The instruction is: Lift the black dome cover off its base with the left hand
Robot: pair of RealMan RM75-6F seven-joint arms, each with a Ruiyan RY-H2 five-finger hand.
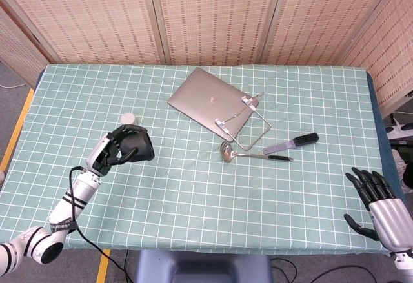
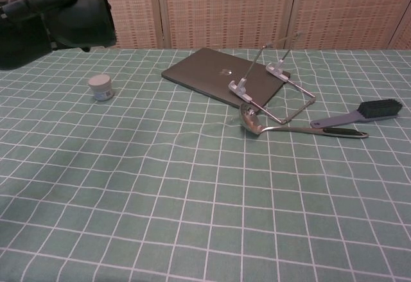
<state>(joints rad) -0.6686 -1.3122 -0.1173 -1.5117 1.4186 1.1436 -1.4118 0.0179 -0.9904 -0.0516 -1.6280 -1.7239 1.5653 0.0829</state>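
The left robot hand (image 1: pixel 111 153) grips the black dome cover (image 1: pixel 137 145), raised above the counter (image 1: pixel 193 186) at its 9 o'clock side, the small white jar (image 2: pixel 101 87) just past it toward 12. Broad open cloth spans the near edge. One laptop (image 1: pixel 208 101), one wire stand (image 1: pixel 248 120), one ladle (image 1: pixel 251 155) and one brush (image 1: pixel 293 142) lie centre-right. Only the head view shows the right robot hand (image 1: pixel 374 199), fingers spread, empty, at 4 o'clock.
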